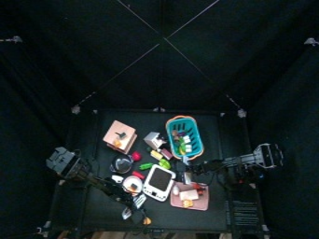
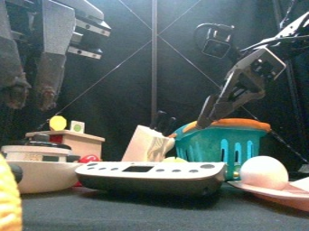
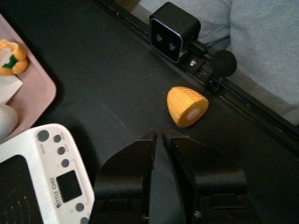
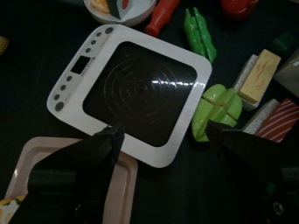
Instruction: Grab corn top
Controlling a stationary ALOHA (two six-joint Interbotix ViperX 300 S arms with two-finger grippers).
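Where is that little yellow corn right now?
In the left wrist view the corn lies alone on bare black table, between the white cooktop and the table's edge rail, just ahead of the left gripper.

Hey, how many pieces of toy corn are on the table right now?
1 that I can see: the corn lies alone on the black table near its edge, beyond the left pincer. The clutter elsewhere may hide others.

White cooktop (image 4: 138,87) sits mid-table, its corner over the pink plate (image 4: 41,157). Blue basket (image 2: 226,144) stands behind it. Green pepper (image 4: 200,33) and pale block (image 4: 260,73) lie beside the cooktop.
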